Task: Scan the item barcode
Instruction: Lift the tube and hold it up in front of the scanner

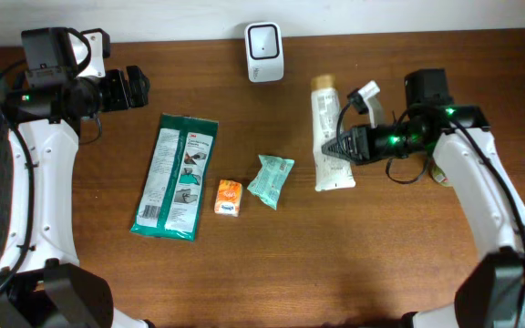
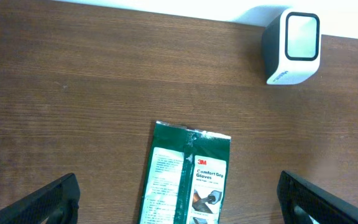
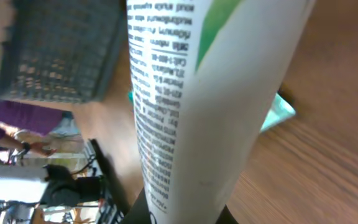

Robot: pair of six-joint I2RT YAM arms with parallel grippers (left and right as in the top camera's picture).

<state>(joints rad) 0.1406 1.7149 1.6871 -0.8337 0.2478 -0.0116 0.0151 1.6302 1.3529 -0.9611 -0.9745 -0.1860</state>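
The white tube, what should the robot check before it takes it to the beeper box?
1. Right pincer shut on the white tube: ok.
2. Barcode found on the tube: cannot tell; the right wrist view shows only small print.
3. Scanner upright with its window uncovered: ok.
4. Way from tube to scanner free of things: looks ok; only bare table lies between.
5. Left pincer open and far off to the side: ok.
6. Tube lifted off the table: ok.
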